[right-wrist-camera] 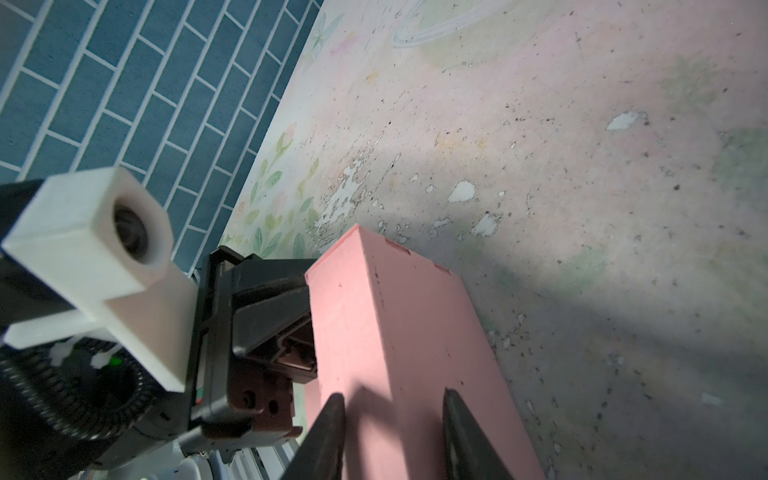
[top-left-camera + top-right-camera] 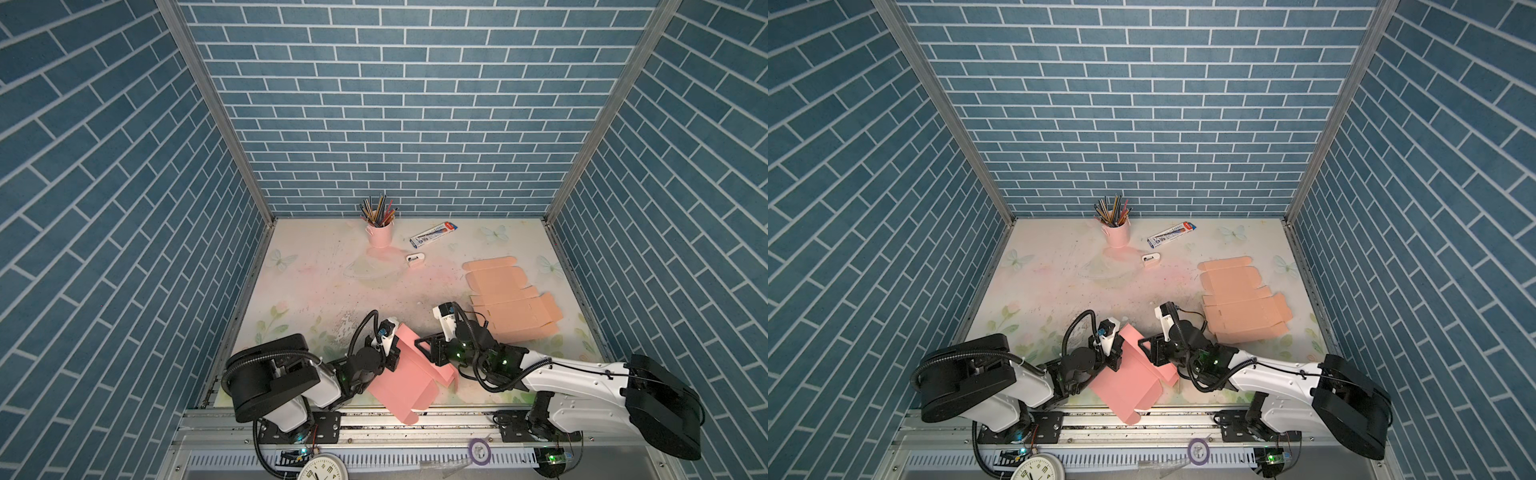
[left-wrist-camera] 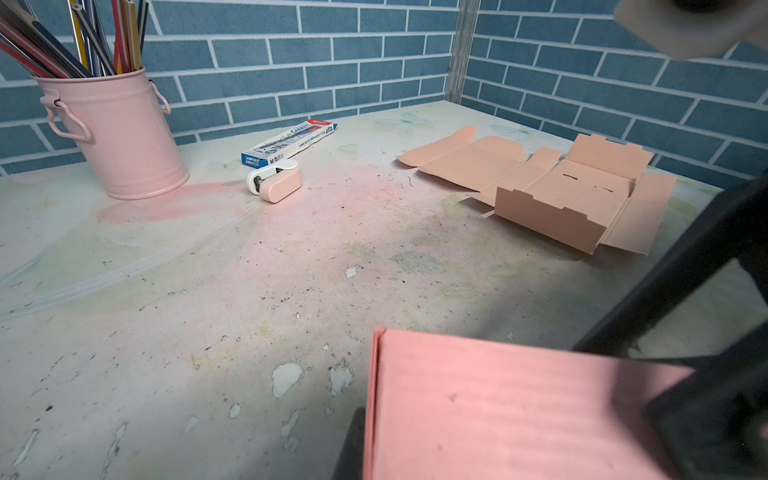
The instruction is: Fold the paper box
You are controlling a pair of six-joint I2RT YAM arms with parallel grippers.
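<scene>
A pink paper box (image 2: pixel 399 382) (image 2: pixel 1129 382), partly folded, lies tilted at the front middle of the table and overhangs the front rail. My left gripper (image 2: pixel 395 357) (image 2: pixel 1116 357) (image 1: pixel 307 328) is shut on the box's left wall. In the left wrist view the pink panel (image 3: pixel 498 415) fills the near corner, with one dark finger (image 3: pixel 353 449) showing beside its doubled edge. My right gripper (image 2: pixel 422 353) (image 2: pixel 1144 347) (image 1: pixel 392 395) hovers on the box's right side. Its fingers stand apart astride a folded edge of the box (image 1: pixel 415 332).
A flat peach box blank (image 2: pixel 511 303) (image 3: pixel 561 195) lies at the right. At the back stand a pink pencil bucket (image 2: pixel 380 235) (image 3: pixel 120 137), a blue pen carton (image 2: pixel 433 233) and a small white-and-pink gadget (image 2: pixel 415 258). Brick walls close three sides.
</scene>
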